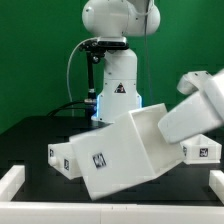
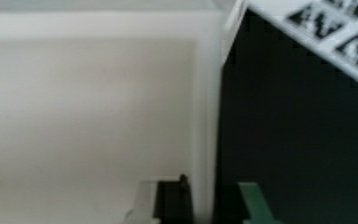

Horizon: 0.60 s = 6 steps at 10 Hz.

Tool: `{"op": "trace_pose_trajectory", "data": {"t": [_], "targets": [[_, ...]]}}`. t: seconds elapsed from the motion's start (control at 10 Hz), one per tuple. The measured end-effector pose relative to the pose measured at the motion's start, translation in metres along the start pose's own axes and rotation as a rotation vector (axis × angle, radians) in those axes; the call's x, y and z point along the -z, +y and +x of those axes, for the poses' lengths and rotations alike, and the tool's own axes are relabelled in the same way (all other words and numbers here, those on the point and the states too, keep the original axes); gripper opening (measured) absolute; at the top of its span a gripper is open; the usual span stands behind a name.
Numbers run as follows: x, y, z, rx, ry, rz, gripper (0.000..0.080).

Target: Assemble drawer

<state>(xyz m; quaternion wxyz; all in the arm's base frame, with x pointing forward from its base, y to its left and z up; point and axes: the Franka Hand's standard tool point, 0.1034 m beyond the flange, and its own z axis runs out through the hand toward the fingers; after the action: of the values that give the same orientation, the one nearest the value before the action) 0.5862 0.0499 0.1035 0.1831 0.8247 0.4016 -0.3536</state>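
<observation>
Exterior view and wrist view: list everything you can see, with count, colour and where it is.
large box: one, white, tagged, tilted at table centre
drawer: one, white, tagged, to the exterior view's left of the large box
small tagged piece: one, white, at the exterior view's right, partly hidden
rails: two, white, front corners
table: one, black
backdrop: one, green
arm: one, white, base behind the large box
tool: one, dark fingers, gripping the large box's wall

The big box [image 1: 125, 150] is held tilted above the counter [image 1: 25, 140]. The drawer [image 1: 62, 158] lies beside it on the exterior view's left, a small part [image 1: 200, 150] on the right.
</observation>
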Motion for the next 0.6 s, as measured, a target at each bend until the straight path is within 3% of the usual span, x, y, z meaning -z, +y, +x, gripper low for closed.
{"op": "trace_pose_trajectory", "data": {"t": [0.2,0.3,0.4,0.5,0.6], "targets": [[-0.003,0.002,-0.002,-0.003,0.109,-0.004,0.0035],[0.005,0.003,-0.005,0.007,0.185,0.002,0.0035],[0.026,0.002,-0.024,0.037,0.259,-0.012,0.0035],[0.039,0.004,-0.045,0.068,0.315,-0.004,0.0035],[0.043,0.014,-0.052,0.077,0.408,-0.007,0.0035]]}}
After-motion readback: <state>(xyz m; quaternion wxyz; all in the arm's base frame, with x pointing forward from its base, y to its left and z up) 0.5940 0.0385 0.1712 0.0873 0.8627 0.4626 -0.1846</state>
